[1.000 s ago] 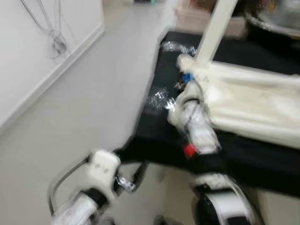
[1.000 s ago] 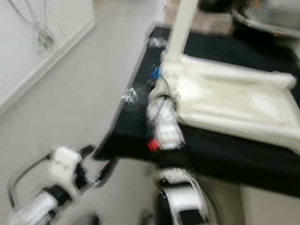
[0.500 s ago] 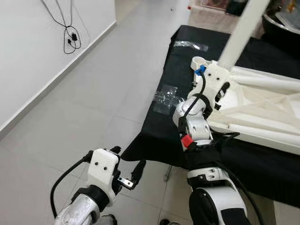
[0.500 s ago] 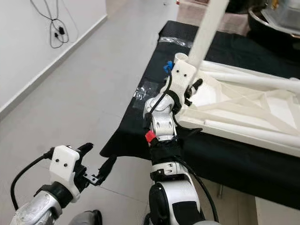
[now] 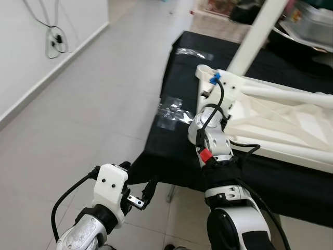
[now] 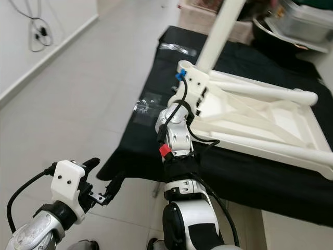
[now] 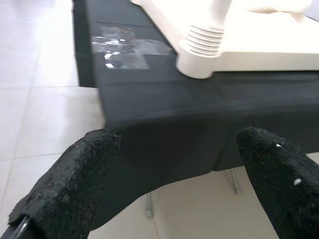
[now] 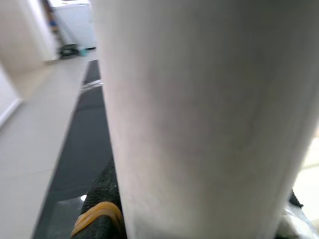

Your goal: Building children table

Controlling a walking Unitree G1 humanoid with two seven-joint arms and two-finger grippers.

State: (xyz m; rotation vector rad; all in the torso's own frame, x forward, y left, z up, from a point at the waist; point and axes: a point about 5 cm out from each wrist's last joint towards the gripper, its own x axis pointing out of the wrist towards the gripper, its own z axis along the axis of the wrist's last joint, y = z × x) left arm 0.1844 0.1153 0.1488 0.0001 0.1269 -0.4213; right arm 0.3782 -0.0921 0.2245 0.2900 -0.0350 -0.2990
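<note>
The head has swung a little since half a second ago, so the wall cable sits further left and the blur is gone; the right arm has moved too. The upturned white children table (image 6: 260,117) lies on the black-draped tabletop (image 6: 140,135), near its corner; the right tool (image 5: 210,94) is closed on the white leg (image 6: 218,31) standing in the corner socket, the leg looming close in the right wrist view. The left tool (image 5: 136,194) hangs low over the floor, fingers (image 7: 75,184) spread wide, empty. To seat the leg well, I'd keep it upright over the socket and twist steadily; clear tape is stuck to the cloth just beside.
</note>
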